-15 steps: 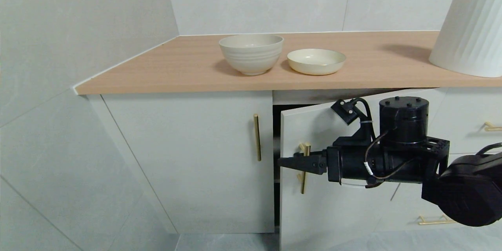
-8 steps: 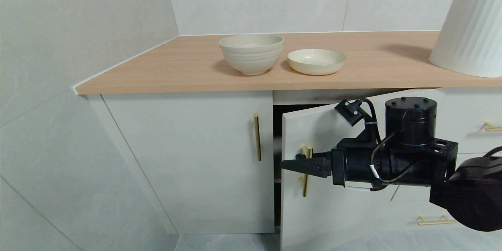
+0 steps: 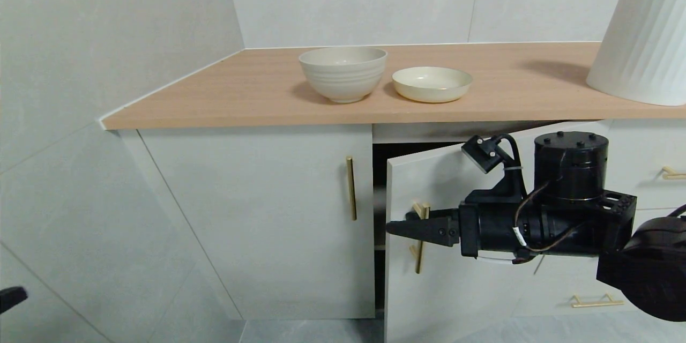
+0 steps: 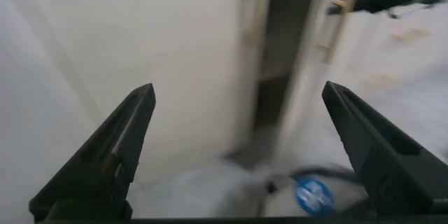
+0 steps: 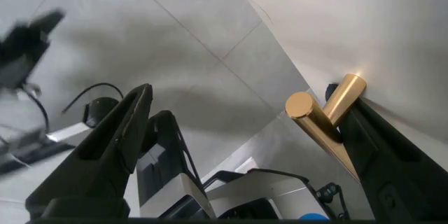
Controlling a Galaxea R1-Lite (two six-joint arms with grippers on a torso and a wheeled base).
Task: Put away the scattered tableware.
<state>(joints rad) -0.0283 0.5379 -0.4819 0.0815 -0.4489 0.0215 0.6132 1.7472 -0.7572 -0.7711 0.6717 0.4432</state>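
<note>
Wooden counter [image 3: 241, 97] with one deep bowl [image 3: 343, 73], one shallow dish [image 3: 432, 83].

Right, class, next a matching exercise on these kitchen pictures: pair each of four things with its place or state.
Column one:
1. deep bowl
2. shallow dish
3. left cabinet door
4. right cabinet door

Column two:
A. on the worktop, right of the other dish
B. ajar, with a dark gap at its edge
C. on the worktop, left of the other dish
D. shut

Pairs: 1-C, 2-A, 3-D, 4-B.
</note>
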